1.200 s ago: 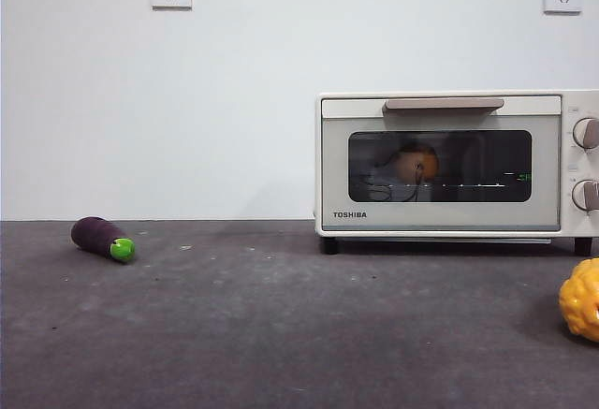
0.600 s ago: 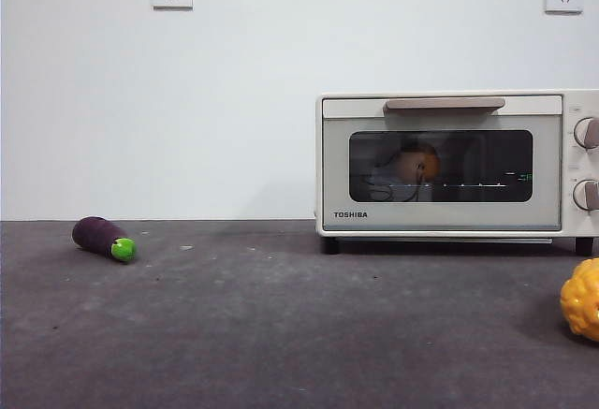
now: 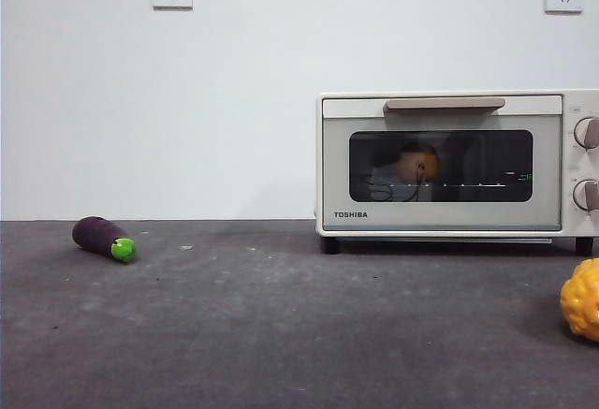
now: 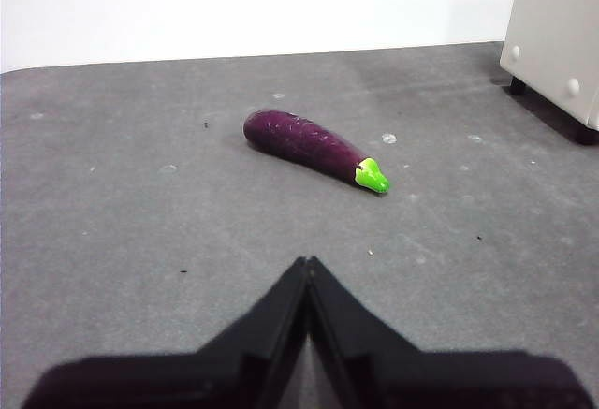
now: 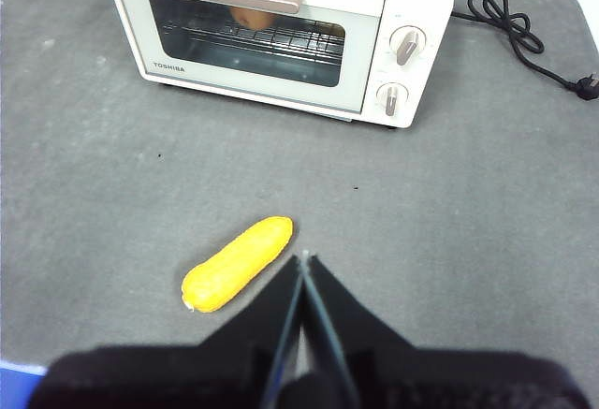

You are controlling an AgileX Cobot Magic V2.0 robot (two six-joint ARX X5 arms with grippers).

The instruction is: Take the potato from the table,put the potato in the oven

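The cream-white oven [image 3: 459,164] stands at the right on the dark grey table [image 3: 281,334] with its door closed. Through the dark glass the orange-brown potato [image 3: 416,162] shows on the wire rack inside; in the right wrist view the potato [image 5: 251,18] sits behind the handle of the oven [image 5: 281,30]. My left gripper [image 4: 307,264] is shut and empty, held over the table short of a purple eggplant. My right gripper [image 5: 303,259] is shut and empty, high above the table in front of the oven. Neither arm shows in the front view.
A purple eggplant [image 3: 103,238] with a green tip lies at the left, also seen as the eggplant [image 4: 314,149] ahead of the left gripper. A bumpy yellow-orange lump [image 3: 582,299] lies at the right edge; the same lump [image 5: 238,262] is beside the right gripper. A black power cord [image 5: 519,30] lies to the right of the oven.
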